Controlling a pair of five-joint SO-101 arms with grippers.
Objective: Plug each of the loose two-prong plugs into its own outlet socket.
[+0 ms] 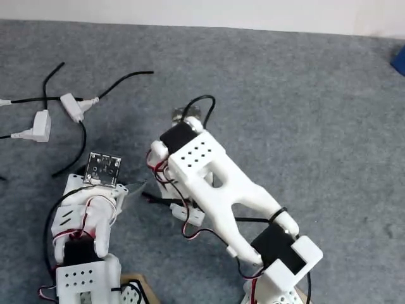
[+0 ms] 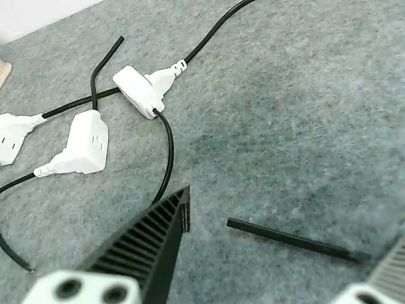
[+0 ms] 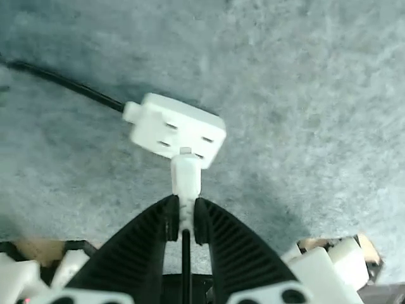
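Note:
My right gripper (image 3: pixel 184 218) is shut on a white two-prong plug (image 3: pixel 186 180), whose tip is above a white outlet socket (image 3: pixel 178 130) on the grey carpet. The prongs are not yet seated. In the high view that gripper (image 1: pixel 185 121) is at the middle of the carpet. My left gripper (image 2: pixel 278 253) stands open over bare carpet, low at the near left (image 1: pixel 134 190). Beyond it lie a second outlet socket (image 2: pixel 85 142) with its slots showing, and a third outlet socket (image 2: pixel 138 92) with a white plug (image 2: pixel 166 77) joined to it.
Another white connector (image 2: pixel 9 136) lies at the far left with black cables crossing around it. A loose black cable (image 2: pixel 291 239) lies on the carpet between the left gripper's fingers. Bare carpet stretches to the right (image 1: pixel 316 114).

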